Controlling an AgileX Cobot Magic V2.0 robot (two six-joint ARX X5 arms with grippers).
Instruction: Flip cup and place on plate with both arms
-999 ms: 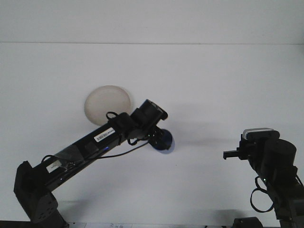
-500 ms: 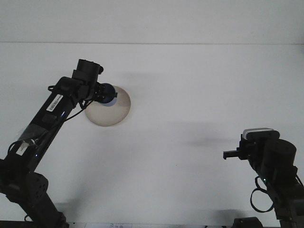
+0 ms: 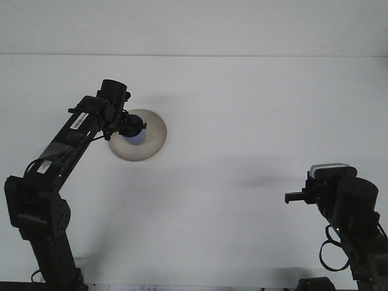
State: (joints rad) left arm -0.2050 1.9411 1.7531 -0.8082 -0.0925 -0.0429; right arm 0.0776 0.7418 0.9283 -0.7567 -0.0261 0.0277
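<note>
On the white table (image 3: 242,121) the beige plate (image 3: 151,134) carries the small blue cup (image 3: 138,137). The left gripper (image 3: 130,127) sits at its wall; its grip cannot be told. The cup looks light, rigid, likely slick, best pinched at the rim.

We see the plate (image 3: 144,143) left of centre on the tabletop (image 3: 254,121) | the cup (image 3: 137,134) on the plate, toward its left | the left gripper (image 3: 130,126) over the plate's left edge at the cup | the right gripper (image 3: 293,197) well apart, near right.
</note>
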